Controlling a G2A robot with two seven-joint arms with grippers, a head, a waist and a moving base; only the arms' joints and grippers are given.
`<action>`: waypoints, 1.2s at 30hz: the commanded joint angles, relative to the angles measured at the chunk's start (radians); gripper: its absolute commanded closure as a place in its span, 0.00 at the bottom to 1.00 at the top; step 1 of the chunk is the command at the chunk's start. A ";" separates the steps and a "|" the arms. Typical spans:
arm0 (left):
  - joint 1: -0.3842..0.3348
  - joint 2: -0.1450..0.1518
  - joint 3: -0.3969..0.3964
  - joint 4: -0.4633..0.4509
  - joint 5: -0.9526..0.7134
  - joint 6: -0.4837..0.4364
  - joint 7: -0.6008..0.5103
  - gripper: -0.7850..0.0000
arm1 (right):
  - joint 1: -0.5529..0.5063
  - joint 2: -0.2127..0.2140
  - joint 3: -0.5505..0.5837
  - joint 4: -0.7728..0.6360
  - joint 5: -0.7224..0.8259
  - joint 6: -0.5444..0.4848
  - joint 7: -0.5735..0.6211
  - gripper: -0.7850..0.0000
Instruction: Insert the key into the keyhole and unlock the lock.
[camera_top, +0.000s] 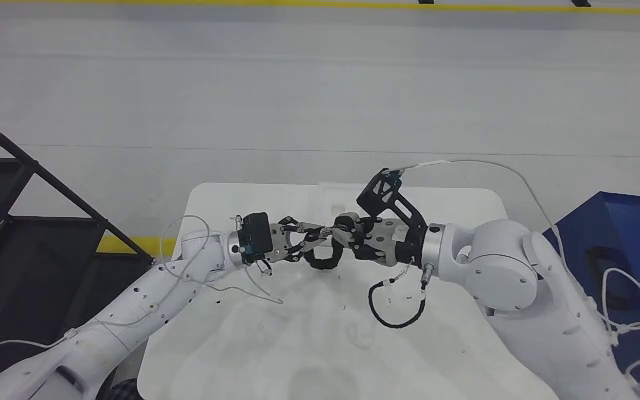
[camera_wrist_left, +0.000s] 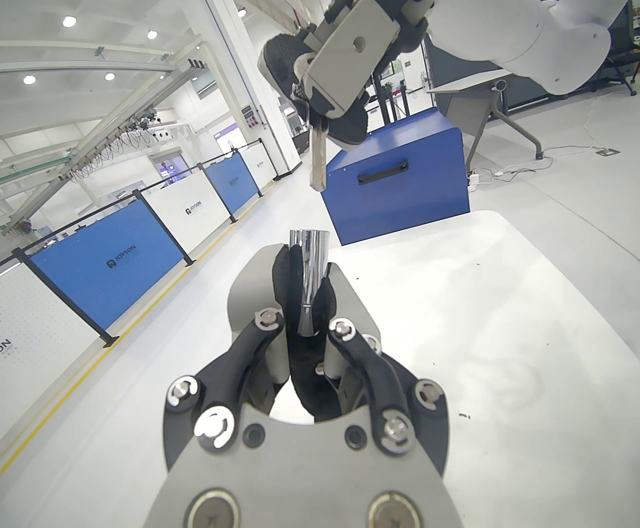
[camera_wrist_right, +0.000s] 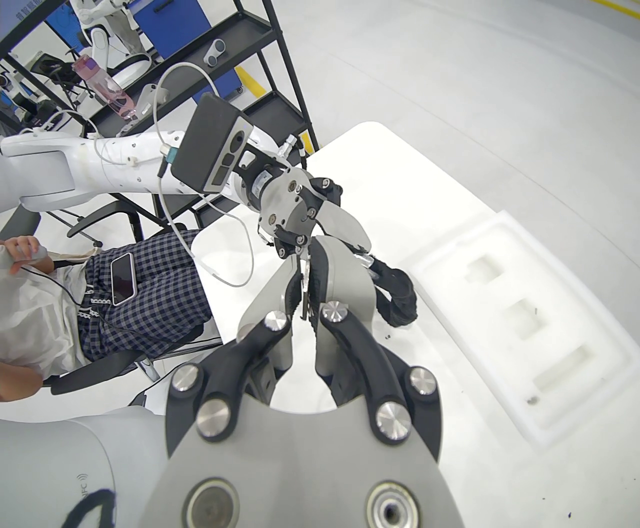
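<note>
We judge the key (camera_wrist_left: 316, 160) to be light, thin and stiff metal, and likely to swivel between the pads if its tip catches. It is best held by its head, as it is now: the right gripper (camera_wrist_left: 327, 95) is closed on the head, with the bare blade sticking out beyond the fingertips.

The lock (camera_wrist_left: 309, 265) is a polished metal barrel, hard and probably slippery. A soft black cable loop (camera_wrist_right: 397, 295) hangs from it and would swing freely, so the barrel is the place to hold. The left gripper (camera_wrist_left: 302, 280) is closed around the barrel's sides, with the flat end left clear of the pads and turned towards the key.

In the top view both grippers meet nose to nose above the far middle of the white table (camera_top: 450, 330). The key lies at about 3 o'clock from the lock and the loop droops towards 6 o'clock.

The left wrist view shows the blade tip near the barrel's end face but apart from it, roughly in line, so the key is not yet in. We cannot make out the keyhole slot itself. We expect the blade's angle to need matching to the slot, and a hard push could make the barrel slide in the pads.
</note>
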 joint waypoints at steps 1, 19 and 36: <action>0.000 0.000 0.000 0.000 0.000 0.000 0.000 1.00 | 0.000 0.000 0.000 0.000 0.000 0.000 0.000 1.00; 0.056 -0.004 -0.056 -0.067 0.086 0.112 -0.031 1.00 | -0.034 0.002 0.020 -0.079 0.011 0.241 0.052 1.00; 0.115 -0.010 -0.128 -0.108 0.117 0.110 -0.072 1.00 | -0.028 -0.005 0.001 -0.051 0.021 0.298 0.035 1.00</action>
